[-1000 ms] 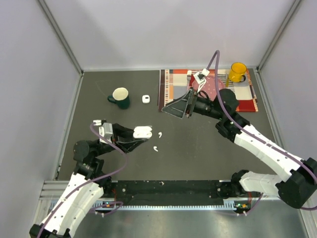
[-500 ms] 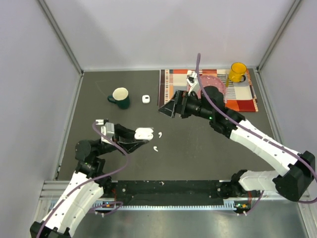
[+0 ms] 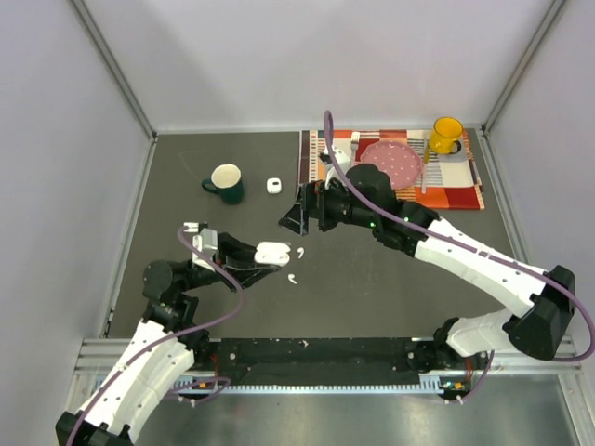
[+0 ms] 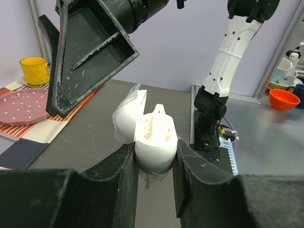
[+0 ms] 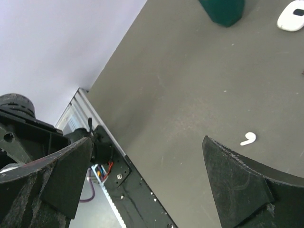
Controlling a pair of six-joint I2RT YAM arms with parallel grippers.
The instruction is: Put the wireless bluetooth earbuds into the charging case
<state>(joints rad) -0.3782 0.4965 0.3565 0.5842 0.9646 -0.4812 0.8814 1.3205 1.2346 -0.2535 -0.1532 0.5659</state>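
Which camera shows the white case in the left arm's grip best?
The left wrist view: the charging case sits close up, lid open, sockets visible. The top view shows just a small white blob; the right wrist view misses it.

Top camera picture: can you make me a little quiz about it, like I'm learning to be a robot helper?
1. True or false: the left hand is shut on the open charging case.
2. Pick one: how many earbuds lie loose on the dark table in the top view? A) one B) two C) five
3. Fill the gap: the right hand hangs over the table with its jaws ____ and nothing in them.

Key: 1 true. 2 B, the second one lies nearer the arms. 3 open.
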